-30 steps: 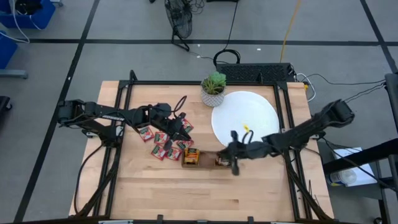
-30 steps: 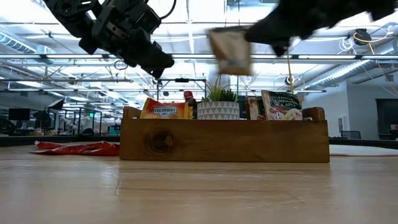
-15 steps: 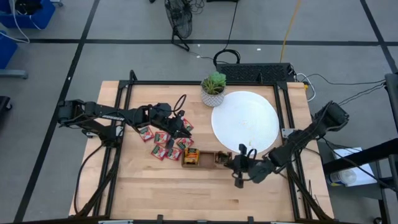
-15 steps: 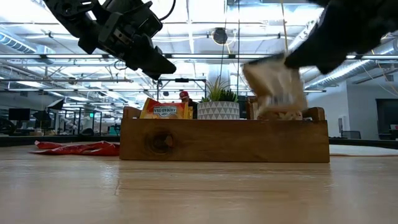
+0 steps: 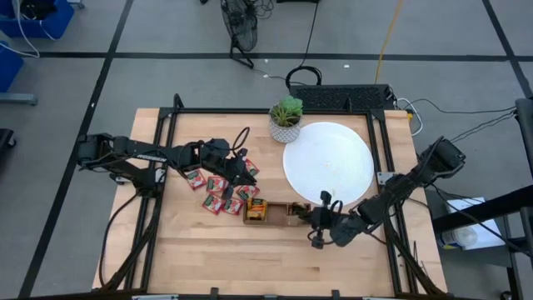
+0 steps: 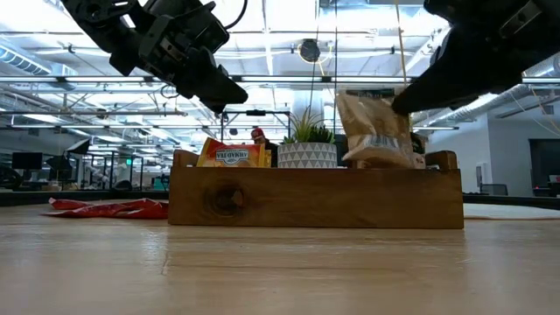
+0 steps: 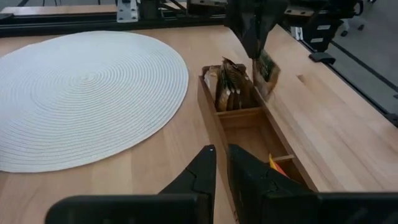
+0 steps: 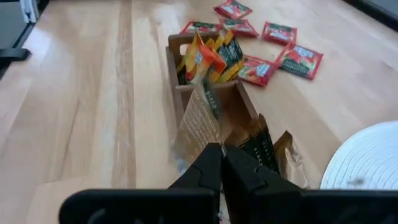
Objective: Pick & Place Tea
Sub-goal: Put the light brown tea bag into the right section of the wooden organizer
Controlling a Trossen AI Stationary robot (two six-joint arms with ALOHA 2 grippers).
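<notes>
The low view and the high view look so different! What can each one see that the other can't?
Only the low view shows the room behind the table and the pale sachet hanging from the shut right gripper over the tray's end. Only the high view shows the round shape of the white disc and how the red sachets are spread out beneath the left gripper. Both show the tray, the plant and both arms.

A potted plant (image 5: 286, 118) stands touching a white round mat (image 5: 328, 161), near a wooden tray (image 5: 279, 213).
</notes>
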